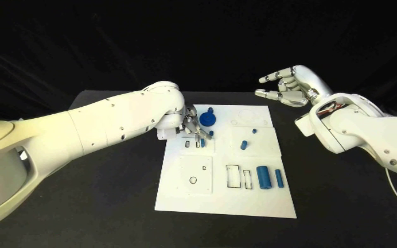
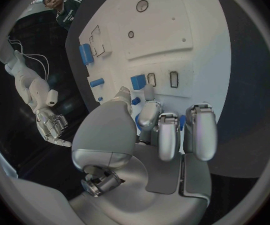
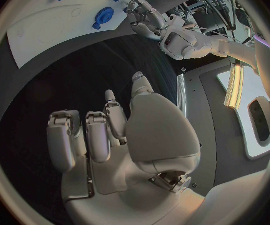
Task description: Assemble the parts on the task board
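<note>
Pinching a small blue part [image 1: 202,140], left hand [image 1: 192,126] over task board [image 1: 223,202], right hand [image 1: 288,86] curled, empty.

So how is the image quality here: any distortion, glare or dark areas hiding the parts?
Head view: even light, task board bright against the black table, no glare. Left wrist view: strong fisheye bending the board's edges; left hand covers some parts. Right wrist view: a bright room light glares at the rim; right hand sits over dark table.
</note>
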`<action>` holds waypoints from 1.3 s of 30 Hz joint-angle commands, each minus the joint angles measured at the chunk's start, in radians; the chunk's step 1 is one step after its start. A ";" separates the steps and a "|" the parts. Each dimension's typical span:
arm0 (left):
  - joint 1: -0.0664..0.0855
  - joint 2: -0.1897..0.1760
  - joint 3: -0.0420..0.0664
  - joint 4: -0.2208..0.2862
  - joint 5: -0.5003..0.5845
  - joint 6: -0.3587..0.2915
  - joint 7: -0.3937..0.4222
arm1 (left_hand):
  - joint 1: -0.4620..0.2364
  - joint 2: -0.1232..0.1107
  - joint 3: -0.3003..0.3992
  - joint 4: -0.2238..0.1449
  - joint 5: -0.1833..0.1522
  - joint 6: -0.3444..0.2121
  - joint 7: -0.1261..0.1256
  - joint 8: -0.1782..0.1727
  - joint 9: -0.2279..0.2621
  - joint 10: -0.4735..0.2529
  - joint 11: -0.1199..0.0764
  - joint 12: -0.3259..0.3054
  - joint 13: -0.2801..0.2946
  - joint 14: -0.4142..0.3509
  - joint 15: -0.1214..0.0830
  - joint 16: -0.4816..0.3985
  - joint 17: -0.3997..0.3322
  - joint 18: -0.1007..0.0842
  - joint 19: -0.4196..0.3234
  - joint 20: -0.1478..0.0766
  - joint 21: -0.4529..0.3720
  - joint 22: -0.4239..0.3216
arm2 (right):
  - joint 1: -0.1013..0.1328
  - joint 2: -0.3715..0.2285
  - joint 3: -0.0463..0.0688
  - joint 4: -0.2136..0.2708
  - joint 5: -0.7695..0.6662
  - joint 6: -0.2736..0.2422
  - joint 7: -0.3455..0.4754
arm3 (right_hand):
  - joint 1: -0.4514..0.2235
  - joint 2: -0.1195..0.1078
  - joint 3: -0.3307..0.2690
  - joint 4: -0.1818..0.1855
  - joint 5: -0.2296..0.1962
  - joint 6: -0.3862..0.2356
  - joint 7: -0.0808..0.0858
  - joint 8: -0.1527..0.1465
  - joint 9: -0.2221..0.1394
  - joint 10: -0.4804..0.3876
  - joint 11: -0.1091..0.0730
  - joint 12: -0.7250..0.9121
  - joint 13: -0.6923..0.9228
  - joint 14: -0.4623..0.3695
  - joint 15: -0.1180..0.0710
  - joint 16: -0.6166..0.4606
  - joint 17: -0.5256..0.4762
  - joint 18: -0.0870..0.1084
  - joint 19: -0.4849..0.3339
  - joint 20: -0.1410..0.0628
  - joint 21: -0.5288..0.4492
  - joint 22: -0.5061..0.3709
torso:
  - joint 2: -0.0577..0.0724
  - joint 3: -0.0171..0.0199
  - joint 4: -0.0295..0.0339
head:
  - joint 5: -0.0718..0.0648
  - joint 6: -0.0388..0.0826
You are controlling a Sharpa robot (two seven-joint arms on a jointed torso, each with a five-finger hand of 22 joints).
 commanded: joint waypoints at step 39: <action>-0.006 0.012 0.000 0.000 0.011 0.039 0.006 | 0.183 0.090 0.153 -0.085 0.003 -0.039 -0.006 0.002 0.027 0.003 -0.006 0.002 0.002 0.105 -0.012 0.003 0.263 -0.017 0.046 -0.011 0.005 0.078 | -0.005 0.015 0.000 -0.014 -0.004 -0.010 0.010 | 0.011 0.016 -0.007 -0.003 0.018 -0.008 0.001 0.000 0.000 -0.002 0.000 0.003 0.099 0.086 0.005 -0.002 0.170 0.008 0.053 0.006 -0.005 0.180 | 0.001 0.0013 -0.0017 | 0.005 -0.006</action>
